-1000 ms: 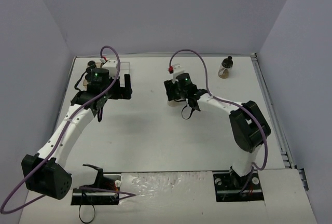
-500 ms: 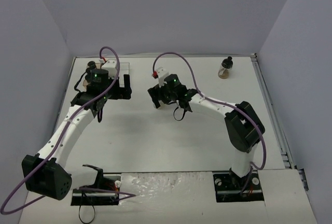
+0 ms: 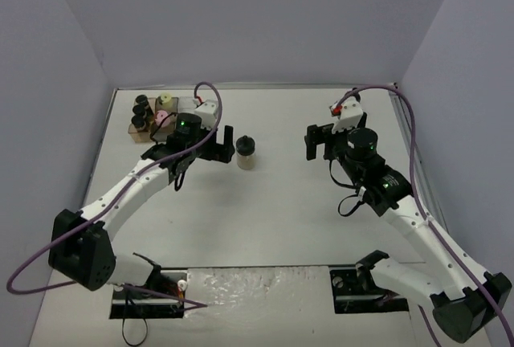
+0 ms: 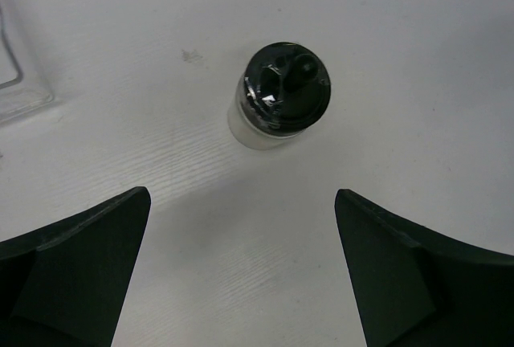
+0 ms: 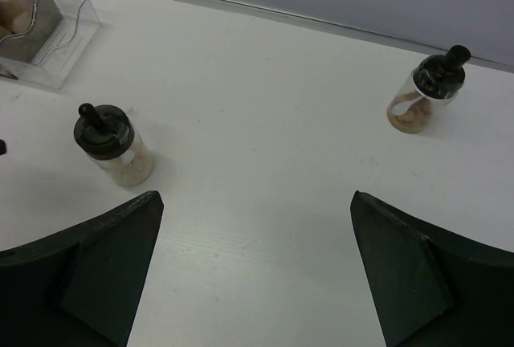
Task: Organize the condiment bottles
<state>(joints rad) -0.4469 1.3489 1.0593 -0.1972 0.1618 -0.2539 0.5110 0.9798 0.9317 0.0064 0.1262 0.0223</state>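
Observation:
A rounder clear bottle (image 3: 246, 153) with a black knob cap stands upright mid-table. My left gripper (image 3: 226, 148) is open just left of it; in the left wrist view this bottle (image 4: 281, 94) lies beyond the open gripper (image 4: 242, 198), untouched. My right gripper (image 3: 320, 140) is open and empty (image 5: 257, 198) over bare table. The right wrist view shows that same bottle (image 5: 112, 144) at left and a second knob-capped bottle (image 5: 426, 94) far right. Dark black-capped bottles (image 3: 140, 112), a yellow-capped one (image 3: 165, 100) and a pink-capped one (image 3: 161, 116) stand in the tray (image 3: 133, 129).
The tray's clear section (image 5: 48, 26) sits at the back left, its edge (image 4: 16, 82) just left of my left gripper. Grey walls close in the table on three sides. Cables arch over both arms.
My right gripper let go of the knob-capped bottle mid-table and pulled back to the right. My left arm swung from the tray rightward, up to that bottle.

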